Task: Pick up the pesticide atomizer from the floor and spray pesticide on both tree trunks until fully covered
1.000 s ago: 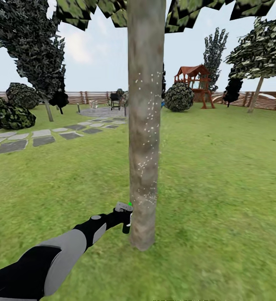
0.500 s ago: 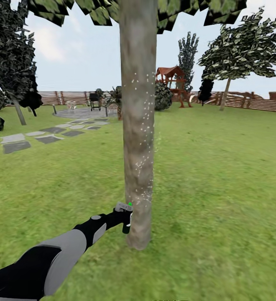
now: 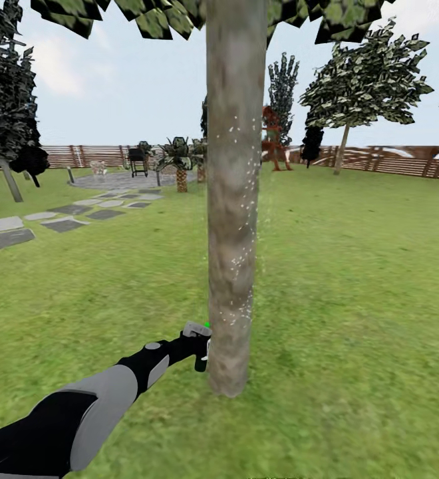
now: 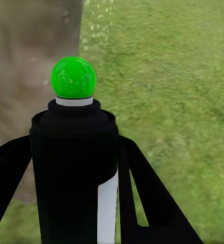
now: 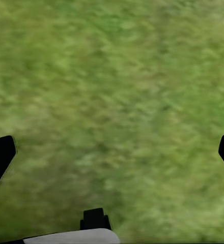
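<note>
Now, what we are seeing:
Left gripper (image 3: 194,348): we are clenching it on the pesticide atomizer (image 3: 200,344), at 7 o'clock from the tree trunk (image 3: 231,199), just beside its base.
Atomizer close up: its black body (image 4: 74,173) is sitting between our fingers (image 4: 152,203).
Spray: white specks are dotting the trunk.
Right gripper (image 5: 112,152): we are holding it spread wide over grass (image 5: 117,91).
Second tree (image 3: 359,86): standing at 1 o'clock by the fence (image 3: 392,159).

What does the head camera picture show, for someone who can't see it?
The left tool holds the pesticide atomizer close against a thick grey-brown tree trunk speckled with white spray dots. Green lawn, a stone path and a wooden fence lie behind.
</note>
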